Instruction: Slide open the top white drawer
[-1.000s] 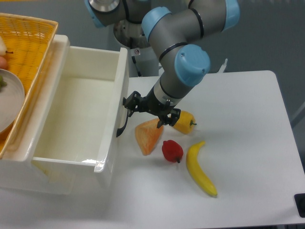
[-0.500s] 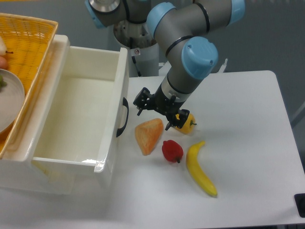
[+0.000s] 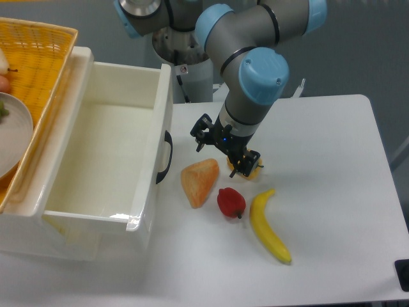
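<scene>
White top drawer (image 3: pixel 105 153) slid open | tool (image 3: pixel 222 151) withdrawn from handle (image 3: pixel 165 157) | fingers apparently apart, empty

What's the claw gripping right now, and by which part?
Nothing. The claw is open and hangs clear of the curved black handle of the glossy white top drawer, which is already pulled out.

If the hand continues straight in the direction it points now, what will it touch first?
The hand points downward toward the table, with its fingers spread. Most likely it meets bare tabletop between the orange wedge and the yellow pepper, possibly brushing the pepper; one view leaves the depth uncertain.
</scene>
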Robot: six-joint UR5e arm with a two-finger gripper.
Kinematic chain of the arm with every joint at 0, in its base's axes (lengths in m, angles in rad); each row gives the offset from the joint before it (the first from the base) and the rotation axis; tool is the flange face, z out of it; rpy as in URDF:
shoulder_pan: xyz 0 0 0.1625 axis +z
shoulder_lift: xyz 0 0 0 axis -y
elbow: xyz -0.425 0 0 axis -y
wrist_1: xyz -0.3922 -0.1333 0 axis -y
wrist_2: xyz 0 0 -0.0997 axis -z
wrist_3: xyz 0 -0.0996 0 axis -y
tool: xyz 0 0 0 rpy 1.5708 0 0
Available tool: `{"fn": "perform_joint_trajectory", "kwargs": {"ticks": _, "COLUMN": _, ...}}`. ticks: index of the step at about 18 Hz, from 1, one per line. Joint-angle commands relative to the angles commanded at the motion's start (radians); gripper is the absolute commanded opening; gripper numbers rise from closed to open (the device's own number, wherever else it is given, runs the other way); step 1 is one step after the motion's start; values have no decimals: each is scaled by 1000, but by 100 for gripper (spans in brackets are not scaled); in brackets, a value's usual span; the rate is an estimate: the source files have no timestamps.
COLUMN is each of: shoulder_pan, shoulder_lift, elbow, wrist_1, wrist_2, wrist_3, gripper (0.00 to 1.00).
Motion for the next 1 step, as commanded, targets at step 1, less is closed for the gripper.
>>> {"fn": "perform_joint_trajectory", "kwargs": {"ticks": 1, "shoulder_pan": 2, "shoulder_lift": -2, "elbow": 2, "wrist_1": 2, "wrist_2": 12, "wrist_3": 0, "gripper": 100}}
